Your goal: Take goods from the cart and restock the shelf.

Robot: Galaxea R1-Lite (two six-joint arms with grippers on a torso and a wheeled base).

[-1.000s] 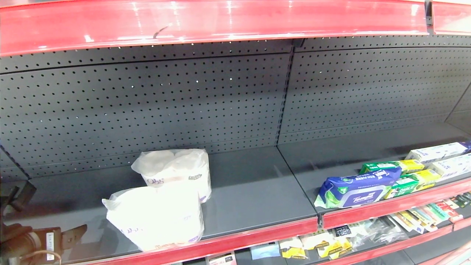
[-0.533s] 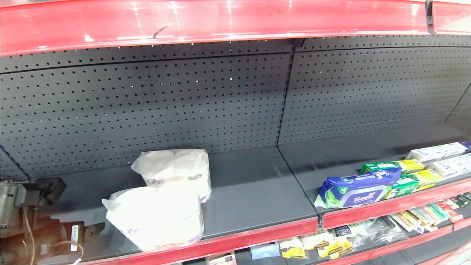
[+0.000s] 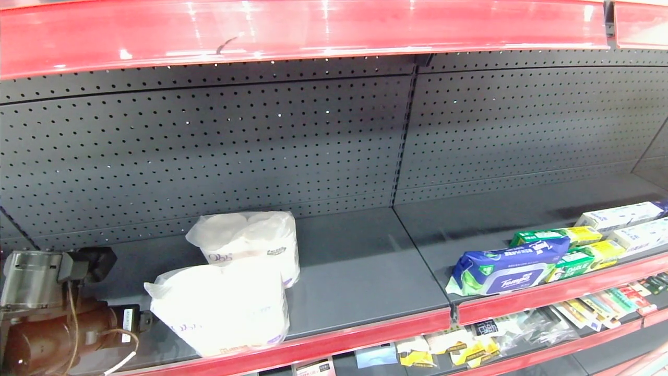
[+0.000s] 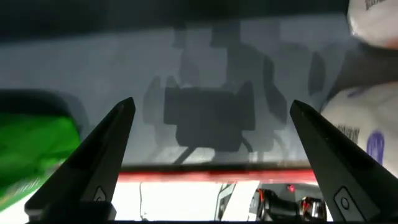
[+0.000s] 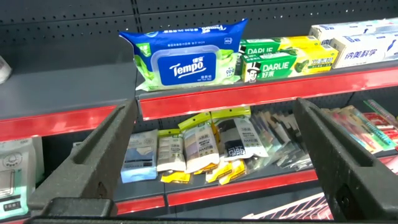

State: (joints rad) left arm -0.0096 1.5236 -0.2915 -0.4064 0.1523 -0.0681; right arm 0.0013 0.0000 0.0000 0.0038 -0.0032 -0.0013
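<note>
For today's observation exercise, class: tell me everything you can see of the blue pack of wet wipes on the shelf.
The blue pack of wet wipes is a soft, glossy plastic pouch, blue with green patches, crimped ends and a pale rounded flap on its face. It rests tilted, face toward the aisle, at the front of the grey shelf, its lower edge behind the red lip. One end seems to touch the green boxes.
</note>
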